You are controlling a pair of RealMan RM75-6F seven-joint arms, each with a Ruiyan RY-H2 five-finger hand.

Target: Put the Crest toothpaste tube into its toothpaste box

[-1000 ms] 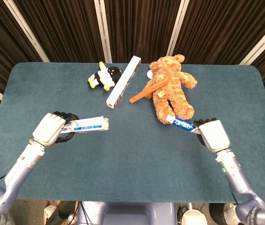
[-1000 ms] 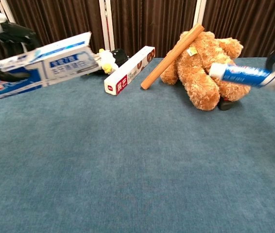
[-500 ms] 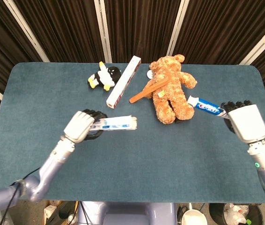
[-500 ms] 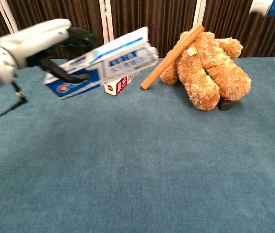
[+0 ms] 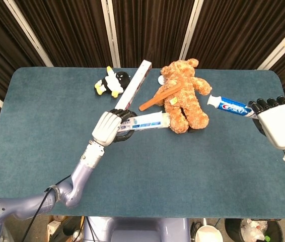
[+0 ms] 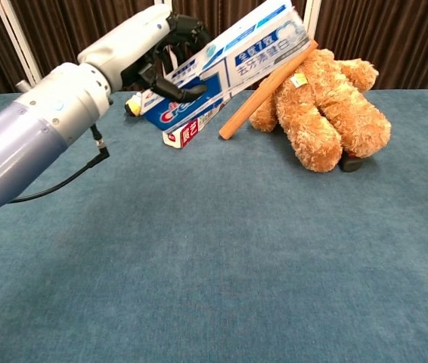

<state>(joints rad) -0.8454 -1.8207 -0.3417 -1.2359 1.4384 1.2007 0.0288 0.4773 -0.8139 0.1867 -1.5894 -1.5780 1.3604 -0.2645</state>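
Note:
My left hand [image 5: 108,127] grips the blue and white Crest toothpaste box [image 5: 147,122] by its near end and holds it above the table's middle, its far end towards the teddy bear. The chest view shows that left hand [image 6: 150,45] lifting the toothpaste box [image 6: 233,59] with the far end tilted up. At the right edge of the head view, my right hand [image 5: 280,125] holds the Crest toothpaste tube [image 5: 231,107] in the air, white cap pointing left towards the box. The chest view does not show the right hand or the tube.
A brown teddy bear [image 5: 185,96] lies at the back middle with a wooden stick [image 5: 158,97] across it. A long white and red box [image 5: 133,85] and a black and white penguin toy [image 5: 112,82] lie left of it on the blue table [image 5: 147,171].
My left hand has carried the box rightward and up towards the bear. My right hand has lifted the tube and pulled it out to the right, above the chest view's frame.

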